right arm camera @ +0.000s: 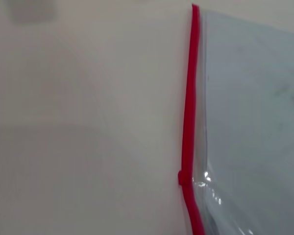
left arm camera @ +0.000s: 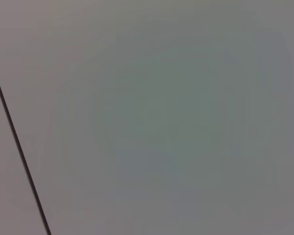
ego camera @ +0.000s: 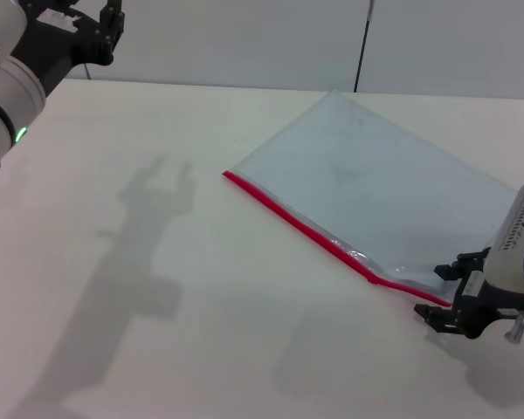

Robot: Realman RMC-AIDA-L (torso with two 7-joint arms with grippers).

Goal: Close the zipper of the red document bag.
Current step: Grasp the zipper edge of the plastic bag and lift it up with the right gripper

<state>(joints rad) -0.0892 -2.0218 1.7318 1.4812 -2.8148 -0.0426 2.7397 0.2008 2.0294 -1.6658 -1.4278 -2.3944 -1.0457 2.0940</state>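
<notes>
Right gripper (ego camera: 443, 316) beside zipper (ego camera: 314, 234) end; lettering unreadable.

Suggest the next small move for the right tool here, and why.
Probably close the right tool on the zipper end: it sits at the document bag's near corner, the slider lies partway along, and the left tool hangs far off.

The red document bag (ego camera: 375, 188), a flat translucent pale blue-grey pouch, lay flat on the table toward 2 o'clock. Its red zipper (ego camera: 314, 234) ran from 10 toward 4 o'clock, the slider (right arm camera: 183, 177) sitting near the nearer end.
</notes>
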